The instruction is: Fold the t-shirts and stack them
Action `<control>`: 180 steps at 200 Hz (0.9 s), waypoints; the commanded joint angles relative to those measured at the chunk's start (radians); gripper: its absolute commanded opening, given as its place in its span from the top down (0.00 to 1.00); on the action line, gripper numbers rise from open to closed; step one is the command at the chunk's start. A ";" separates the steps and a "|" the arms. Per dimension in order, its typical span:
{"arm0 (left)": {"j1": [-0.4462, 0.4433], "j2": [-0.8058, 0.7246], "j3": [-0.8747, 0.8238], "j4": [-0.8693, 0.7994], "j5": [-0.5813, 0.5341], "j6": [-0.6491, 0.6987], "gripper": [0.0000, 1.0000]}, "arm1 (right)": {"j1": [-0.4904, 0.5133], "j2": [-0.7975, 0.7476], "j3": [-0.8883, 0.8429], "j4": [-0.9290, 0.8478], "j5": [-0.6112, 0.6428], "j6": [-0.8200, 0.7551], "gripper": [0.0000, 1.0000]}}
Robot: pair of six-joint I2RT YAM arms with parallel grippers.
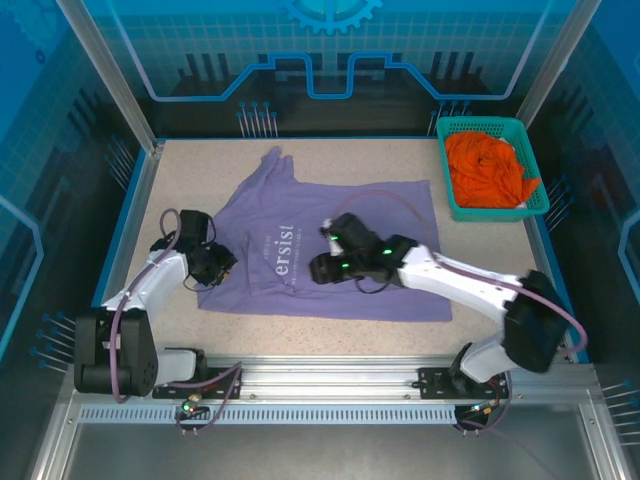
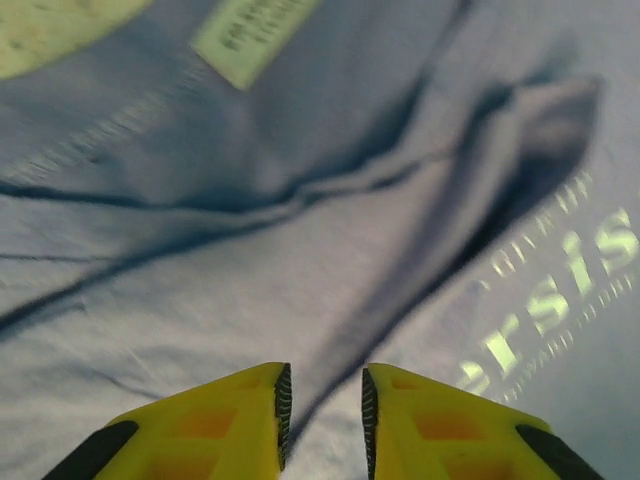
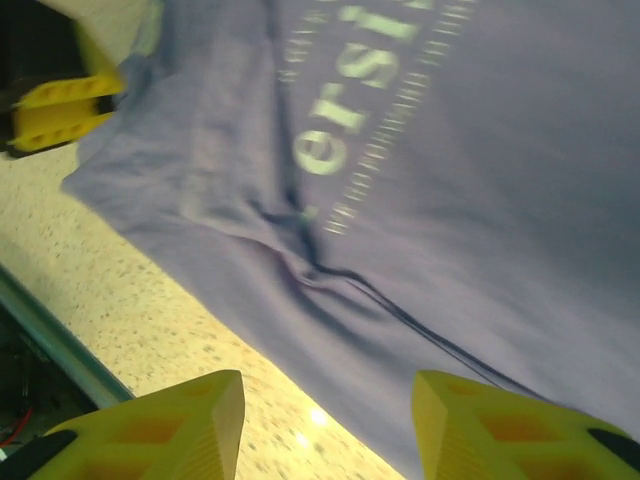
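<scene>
Little is done so far: the lavender t-shirt (image 1: 400, 215) lies spread (no finished fold yet), the left gripper (image 2: 323, 400) partly open above its crease, the right gripper (image 3: 328, 420) wide apart, the orange t-shirt (image 1: 490, 168) waiting in the teal basket (image 1: 480, 123).

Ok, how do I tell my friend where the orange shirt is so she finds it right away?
Find the speckled table and look to its far right corner, where a teal basket sits. The orange t-shirt is bunched up inside it. The other one, the lavender t-shirt, lies spread out mid-table with white letters; this one is bright orange and crumpled.
</scene>
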 commanded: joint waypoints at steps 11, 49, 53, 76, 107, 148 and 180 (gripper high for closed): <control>0.033 0.083 -0.045 0.104 0.051 -0.074 0.78 | 0.116 0.256 0.251 -0.131 0.082 -0.057 0.55; 0.067 0.101 -0.100 0.155 0.055 -0.097 0.84 | 0.223 0.490 0.526 -0.258 0.156 -0.087 0.56; 0.073 0.100 -0.106 0.157 0.056 -0.098 0.84 | 0.231 0.509 0.548 -0.271 0.166 -0.089 0.56; 0.100 0.095 -0.146 0.204 0.079 -0.111 0.85 | 0.239 0.596 0.644 -0.313 0.162 -0.078 0.56; 0.108 0.112 -0.165 0.234 0.100 -0.109 0.86 | 0.238 0.693 0.752 -0.370 0.158 -0.088 0.56; 0.110 0.136 -0.166 0.252 0.120 -0.102 0.87 | 0.238 0.780 0.879 -0.450 0.183 -0.092 0.54; 0.110 0.132 -0.172 0.255 0.119 -0.099 0.87 | 0.229 0.851 0.951 -0.502 0.211 -0.093 0.52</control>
